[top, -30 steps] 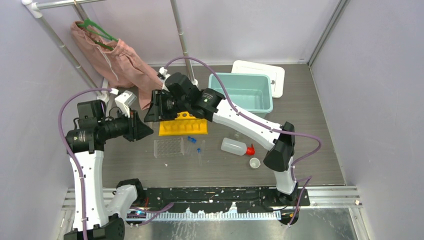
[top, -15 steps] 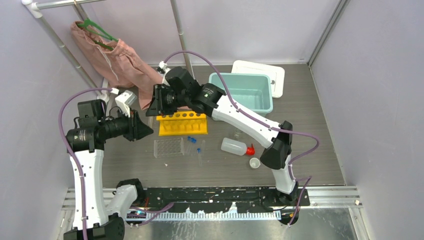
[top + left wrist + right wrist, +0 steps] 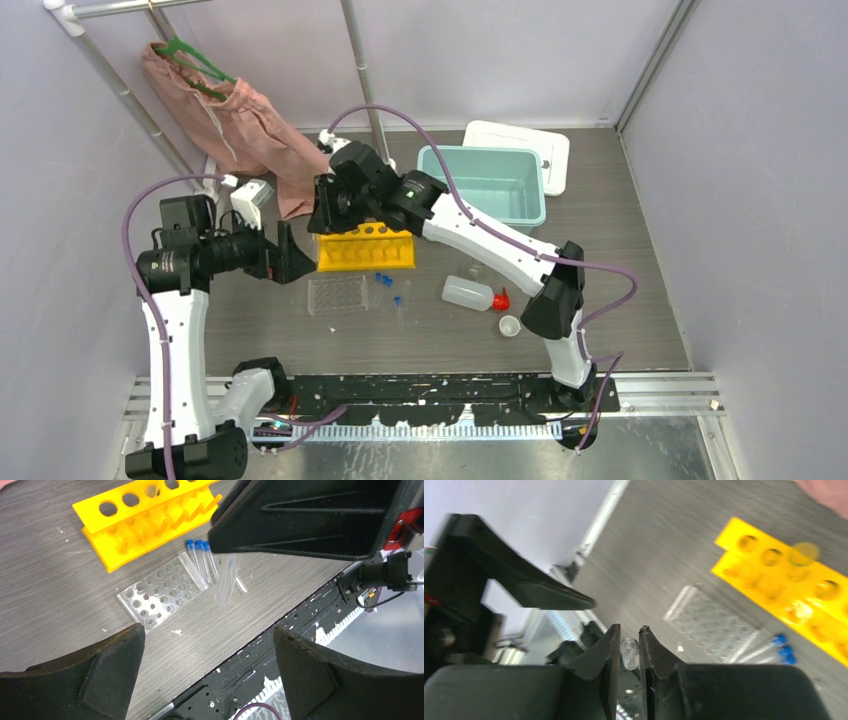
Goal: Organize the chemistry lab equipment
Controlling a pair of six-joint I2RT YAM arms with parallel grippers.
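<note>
Grey table [image 3: 620, 300] bearing yellow rack [image 3: 366, 250], well tray [image 3: 337, 294], tubes [image 3: 385, 283], bottle [image 3: 467, 293], bin [image 3: 490, 151]

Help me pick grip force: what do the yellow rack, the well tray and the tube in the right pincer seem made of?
The yellow rack is likely moulded plastic: opaque, with even colour and a slight sheen. The well tray is probably clear rigid plastic, since the table grain shows through it. The tube in the right pincer is transparent; I cannot tell whether it is glass or plastic.
</note>
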